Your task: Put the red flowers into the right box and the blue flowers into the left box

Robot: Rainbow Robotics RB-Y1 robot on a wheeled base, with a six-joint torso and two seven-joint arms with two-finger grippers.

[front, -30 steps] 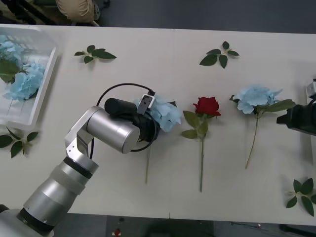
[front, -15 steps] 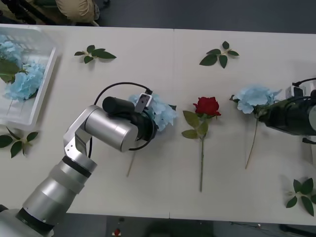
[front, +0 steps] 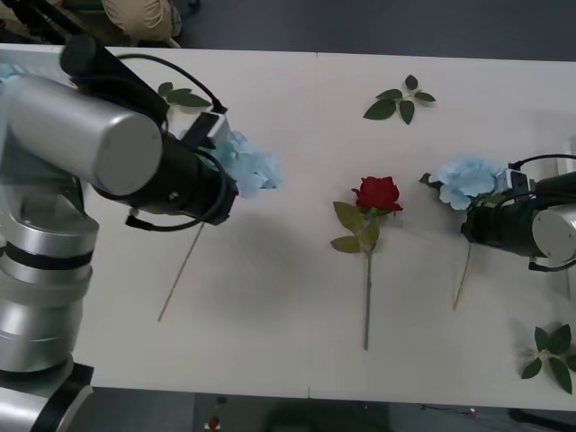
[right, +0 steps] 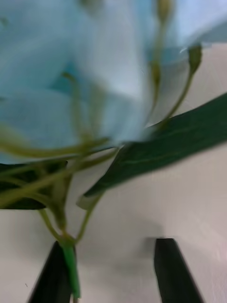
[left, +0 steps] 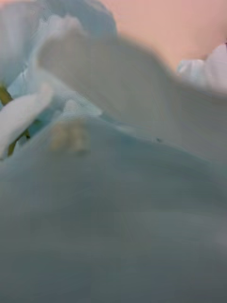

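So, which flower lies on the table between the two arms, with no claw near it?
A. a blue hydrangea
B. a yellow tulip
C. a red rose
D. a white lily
C: the red rose lies alone mid-table, while the left claw and the right claw are each at a blue hydrangea.

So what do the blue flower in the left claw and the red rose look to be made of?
Blue flower, carried by the left claw: probably fabric petals, matte and thin, on a stiff pale stem slanting out to the left. Red rose: likely fabric too, dull dense petals, with a smooth green stem and flat uniform leaves that suggest plastic. Both look artificial, though the view leaves this open.
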